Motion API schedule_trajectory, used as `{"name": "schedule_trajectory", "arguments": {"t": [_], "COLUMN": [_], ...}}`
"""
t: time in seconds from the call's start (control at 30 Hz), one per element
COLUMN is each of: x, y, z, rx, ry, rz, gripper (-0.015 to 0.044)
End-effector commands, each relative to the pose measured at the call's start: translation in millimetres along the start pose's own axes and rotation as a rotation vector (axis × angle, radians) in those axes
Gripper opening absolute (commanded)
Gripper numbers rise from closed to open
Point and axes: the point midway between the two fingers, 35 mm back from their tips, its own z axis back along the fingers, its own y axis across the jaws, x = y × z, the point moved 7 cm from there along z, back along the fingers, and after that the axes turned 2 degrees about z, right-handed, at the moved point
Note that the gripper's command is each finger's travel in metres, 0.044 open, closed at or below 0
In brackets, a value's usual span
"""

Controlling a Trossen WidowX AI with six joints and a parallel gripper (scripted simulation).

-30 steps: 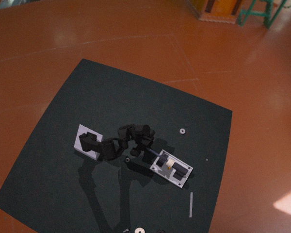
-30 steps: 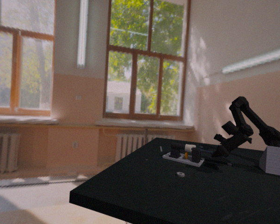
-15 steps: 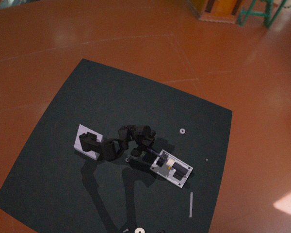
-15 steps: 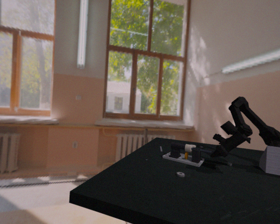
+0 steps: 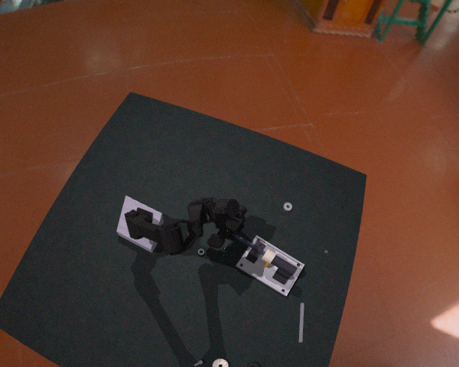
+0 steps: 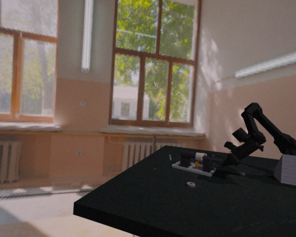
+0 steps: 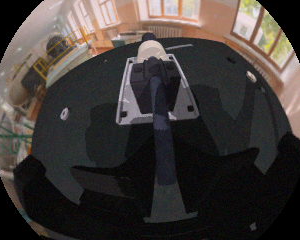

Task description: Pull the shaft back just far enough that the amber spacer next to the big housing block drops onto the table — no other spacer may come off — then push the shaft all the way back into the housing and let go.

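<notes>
My gripper (image 5: 230, 232) (image 6: 225, 162) (image 7: 161, 137) is shut on the dark shaft (image 5: 243, 239) (image 7: 161, 130). The shaft runs from the fingers through the near support (image 5: 255, 252) (image 6: 207, 163) (image 7: 155, 95) toward the big housing block (image 5: 286, 267) (image 6: 185, 160). The cream spacers (image 5: 268, 255) (image 6: 201, 156) (image 7: 151, 50) sit at shaft height beside the housing; I cannot count them or see the shaft's end. The amber spacer (image 5: 266, 264) (image 6: 197, 164) is below the shaft line, between support and housing, low over the base plate (image 5: 258, 272) (image 7: 127, 102). It is hidden in the wrist view.
A loose pale ring (image 5: 287, 209) (image 6: 190, 186) lies off one side of the plate. A smaller ring (image 5: 200, 254) lies near the arm. A pale strip (image 5: 301, 322) (image 7: 180, 47) lies beyond the housing. A white disc (image 5: 216, 362) (image 7: 251, 76) lies farther off. The arm stands on a pale block (image 5: 122, 225).
</notes>
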Motion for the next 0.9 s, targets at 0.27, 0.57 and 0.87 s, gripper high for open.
{"name": "schedule_trajectory", "arguments": {"t": [0.27,0.57,0.87], "x": [4.0,6.2,8.4], "y": [-0.1,-0.2,-0.3], "z": [-3.2,-5.4,-7.6], "rx": [0.000,0.000,0.000], "ry": [-0.002,-0.002,-0.002], "rz": [0.002,0.002,0.002], "gripper": [0.0000,0.0000,0.0000]}}
